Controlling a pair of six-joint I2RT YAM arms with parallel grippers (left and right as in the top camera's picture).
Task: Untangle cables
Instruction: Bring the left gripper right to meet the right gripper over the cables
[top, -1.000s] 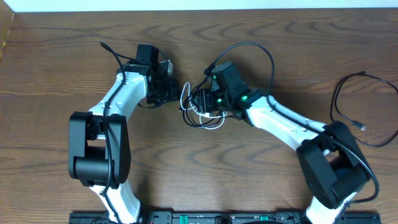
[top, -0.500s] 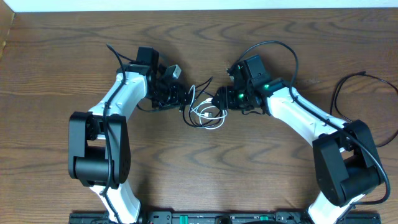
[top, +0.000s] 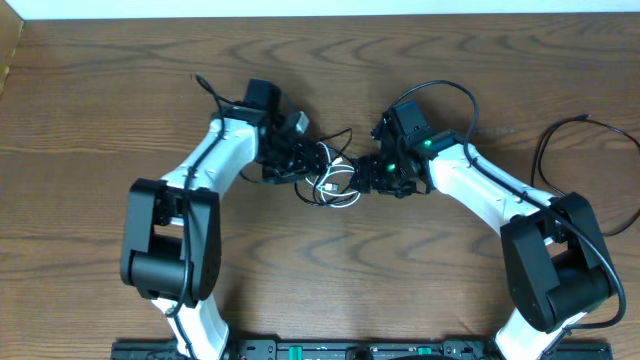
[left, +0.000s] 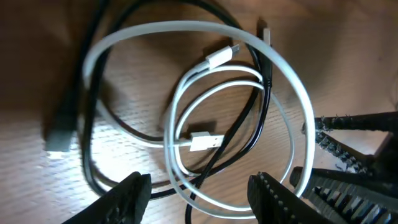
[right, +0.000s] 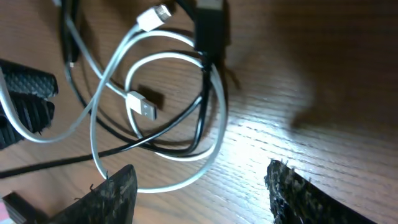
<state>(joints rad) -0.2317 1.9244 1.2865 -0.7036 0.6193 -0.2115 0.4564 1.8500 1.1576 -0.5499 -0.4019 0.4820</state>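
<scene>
Arms have shifted since a second ago: my left gripper (top: 308, 163) has slid right, up to the tangle, and spread its jaws, while my right gripper (top: 368, 170) has backed off to the tangle's right side. Both stand open, holding nothing. White cable (left: 161, 27) and black cable (left: 268, 93) lie looped together on the table (top: 100, 100) between them, the white loop's edge reaching between the left fingers (left: 134, 190).

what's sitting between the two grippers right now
The tangled white cable and black cable, lying between the left gripper and right gripper in the overhead view.
</scene>
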